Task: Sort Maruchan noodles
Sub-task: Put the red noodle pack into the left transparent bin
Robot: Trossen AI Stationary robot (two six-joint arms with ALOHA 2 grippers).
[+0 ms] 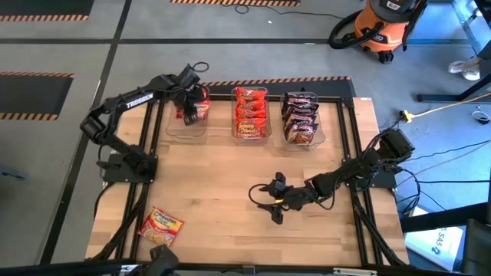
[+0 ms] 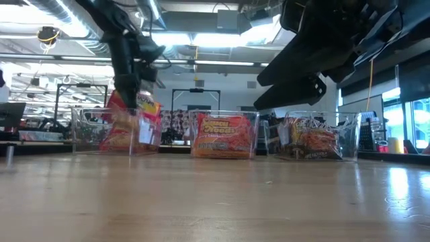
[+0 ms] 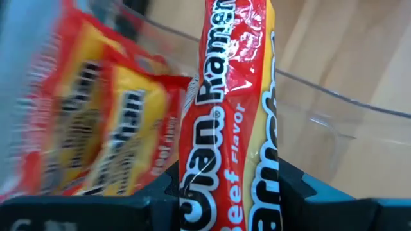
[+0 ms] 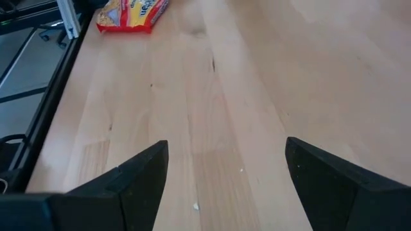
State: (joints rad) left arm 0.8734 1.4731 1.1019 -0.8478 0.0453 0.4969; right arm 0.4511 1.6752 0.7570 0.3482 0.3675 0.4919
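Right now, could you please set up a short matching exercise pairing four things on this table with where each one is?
Things:
1. left gripper
2. right gripper
3. loose packet
4. dark packets

Places:
A. right-hand bin
B. near table corner, outside any bin
C. over the left-hand bin, holding a red packet
D. open above the bare middle of the table

Pairs: 1-C, 2-D, 3-B, 4-A

We reach our left arm to the far left of the desk, its pincer (image 1: 190,96) pointing down with the fingers clamped on something. Our right arm stretches low across the near middle, its pincer (image 1: 270,201) with fingers (image 4: 128,183) spread wide, gripping nothing.
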